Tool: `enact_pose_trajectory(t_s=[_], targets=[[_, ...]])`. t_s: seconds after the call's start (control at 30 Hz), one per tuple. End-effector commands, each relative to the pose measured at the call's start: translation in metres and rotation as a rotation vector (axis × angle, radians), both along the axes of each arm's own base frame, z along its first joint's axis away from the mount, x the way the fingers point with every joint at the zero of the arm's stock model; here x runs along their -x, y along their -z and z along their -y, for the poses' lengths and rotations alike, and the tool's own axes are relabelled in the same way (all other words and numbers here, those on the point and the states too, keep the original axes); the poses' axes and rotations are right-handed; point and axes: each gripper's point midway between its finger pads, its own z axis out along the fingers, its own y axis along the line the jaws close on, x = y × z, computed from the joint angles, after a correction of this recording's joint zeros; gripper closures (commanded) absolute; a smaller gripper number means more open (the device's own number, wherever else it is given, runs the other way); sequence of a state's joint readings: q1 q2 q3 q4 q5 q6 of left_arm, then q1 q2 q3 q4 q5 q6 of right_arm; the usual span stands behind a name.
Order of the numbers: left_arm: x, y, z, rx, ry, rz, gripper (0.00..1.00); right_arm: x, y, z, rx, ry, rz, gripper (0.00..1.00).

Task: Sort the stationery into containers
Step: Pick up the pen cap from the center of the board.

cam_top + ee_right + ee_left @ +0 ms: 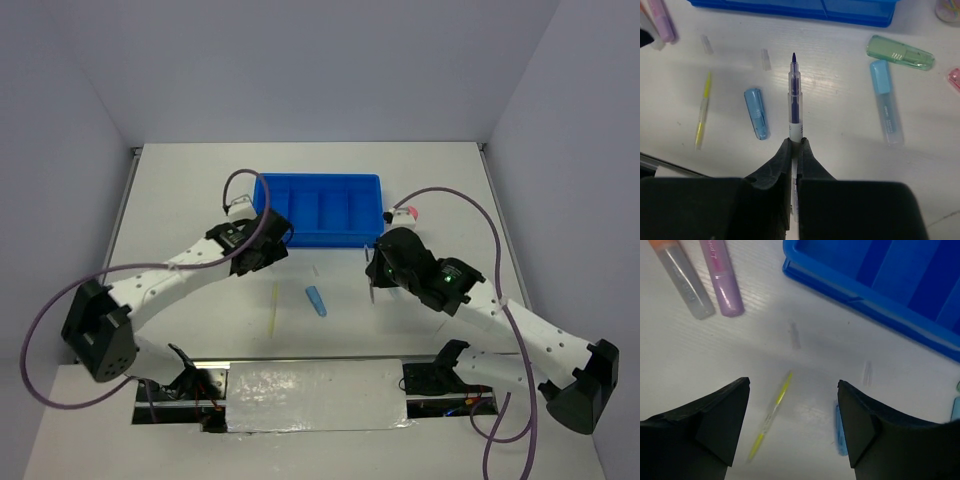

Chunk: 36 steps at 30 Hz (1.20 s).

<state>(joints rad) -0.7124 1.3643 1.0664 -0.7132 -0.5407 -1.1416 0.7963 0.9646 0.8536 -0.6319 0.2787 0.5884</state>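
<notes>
My right hand is pinched shut on the middle of a blue-tipped pen whose length points straight ahead at the blue tray beyond its tip, while my left hand hangs wide open above the thin yellow pen.

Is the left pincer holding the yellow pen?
No, the left pincer is open, and the yellow pen lies loose on the table.

Robotics lab cell, white table, plain enclosing walls
</notes>
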Motion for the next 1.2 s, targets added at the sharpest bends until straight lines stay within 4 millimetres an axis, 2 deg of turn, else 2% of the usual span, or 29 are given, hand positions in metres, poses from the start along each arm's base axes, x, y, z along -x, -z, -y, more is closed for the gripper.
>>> enact_pose_trajectory(t_s=[0.0, 0.03, 0.07, 0.1, 0.17, 0.2, 0.3, 0.47, 0.63, 1.0, 1.17], targets=[[-0.02, 0.001, 0.007, -0.001, -0.128, 0.009, 0.17, 0.013, 0.005, 0.014, 0.054, -0.023, -0.017, 1.0], [-0.023, 0.014, 0.01, -0.027, -0.131, -0.021, 0.19, 0.016, 0.008, 0.017, 0.06, -0.023, -0.018, 1.0], [-0.027, 0.015, 0.014, -0.027, -0.134, -0.026, 0.21, 0.017, 0.009, 0.018, 0.062, -0.022, -0.019, 1.0], [-0.028, 0.029, 0.014, -0.058, -0.152, -0.061, 0.22, 0.019, 0.011, 0.019, 0.066, -0.026, -0.021, 1.0], [-0.034, 0.034, 0.018, -0.064, -0.156, -0.082, 0.24, 0.02, 0.01, 0.021, 0.064, -0.026, -0.018, 1.0], [-0.034, 0.047, 0.017, -0.088, -0.162, -0.119, 0.24, 0.02, 0.01, 0.022, 0.067, -0.029, -0.019, 1.0], [-0.037, 0.061, 0.019, -0.091, -0.173, -0.167, 0.28, 0.022, 0.012, 0.026, 0.08, -0.026, -0.019, 1.0], [-0.037, 0.072, 0.012, -0.08, -0.198, -0.172, 0.34, 0.023, 0.012, 0.029, 0.083, -0.03, -0.007, 1.0], [-0.037, 0.084, 0.006, -0.043, -0.19, -0.177, 0.5, 0.024, 0.009, 0.027, 0.074, -0.042, 0.001, 1.0], [-0.037, 0.113, 0.009, -0.039, -0.15, -0.214, 0.49, 0.025, 0.006, 0.02, 0.049, -0.064, -0.003, 1.0], [-0.036, 0.115, 0.011, -0.015, -0.141, -0.207, 0.48, 0.025, 0.006, 0.019, 0.054, -0.067, -0.007, 1.0]])
